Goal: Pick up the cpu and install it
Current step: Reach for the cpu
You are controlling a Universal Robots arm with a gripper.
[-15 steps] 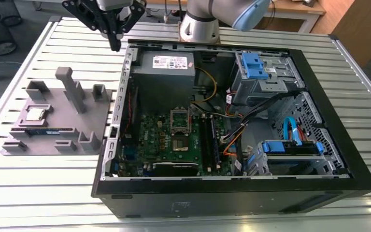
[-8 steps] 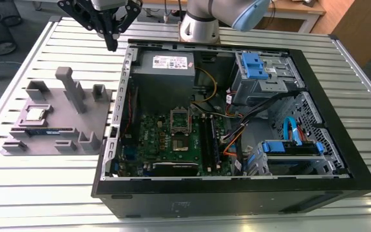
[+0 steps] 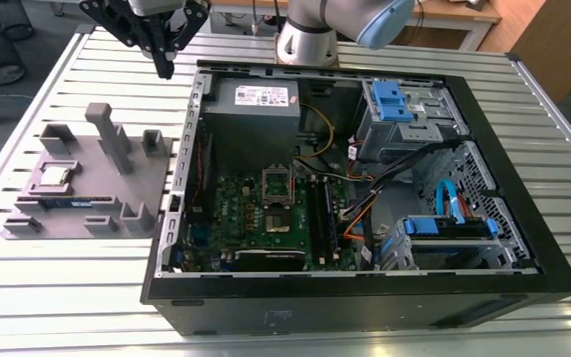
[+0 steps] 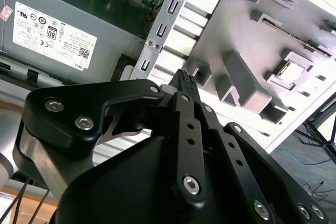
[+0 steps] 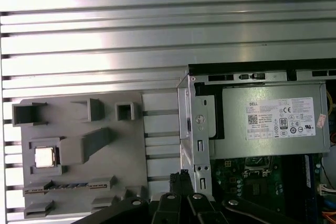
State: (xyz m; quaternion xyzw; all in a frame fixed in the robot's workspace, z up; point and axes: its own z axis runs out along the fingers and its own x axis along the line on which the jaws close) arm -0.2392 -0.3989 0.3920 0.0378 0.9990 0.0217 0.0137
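The step in hand is the approach, I judge: my pincer (image 3: 164, 71) is closed and empty. The cpu (image 3: 56, 175) lies in its grey holder (image 3: 146, 186) (at seven o'clock from me in the exterior view); taking it calls for opening squarely above it.

Robot lab, slotted alu bench (image 3: 68, 297), open PC (image 3: 365, 299)

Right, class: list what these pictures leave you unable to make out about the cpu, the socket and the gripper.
1. The cpu: its underside is hidden in every view, since it lies flat in the grey holder.
2. The socket: too small in the exterior view to judge its contacts.
3. The gripper: its upper body is cut off by the exterior view's top edge.
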